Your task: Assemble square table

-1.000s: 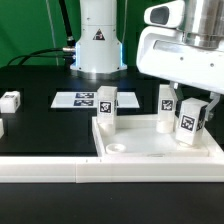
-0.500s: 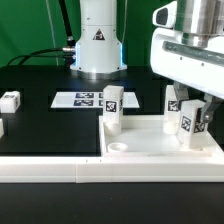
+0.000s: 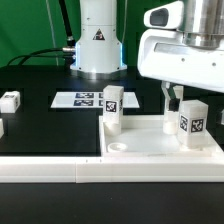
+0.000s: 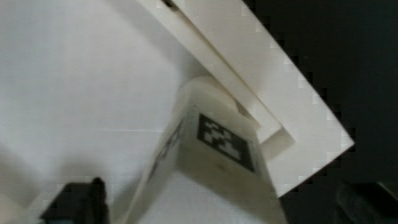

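Note:
The white square slab [image 3: 150, 148] lies in the exterior view's lower right, underside up. One tagged leg [image 3: 112, 108] stands at its far left corner. Another tagged leg [image 3: 191, 122] stands near its right edge. My gripper [image 3: 190, 97] hangs just above that right leg, open, with one dark finger [image 3: 169, 96] beside its top. In the wrist view this leg [image 4: 222, 145] sits between my gripper [image 4: 222, 205] fingers [image 4: 75, 200] with a gap on both sides. A loose leg [image 3: 10, 100] lies at the left.
The marker board [image 3: 84, 99] lies on the black table behind the slab. The long white border wall [image 3: 50, 172] runs along the front. The robot base [image 3: 98, 45] stands at the back. Another white part shows at the left edge [image 3: 2, 128].
My gripper held the leg on the slab's right side, then let go. The leg stays standing there.

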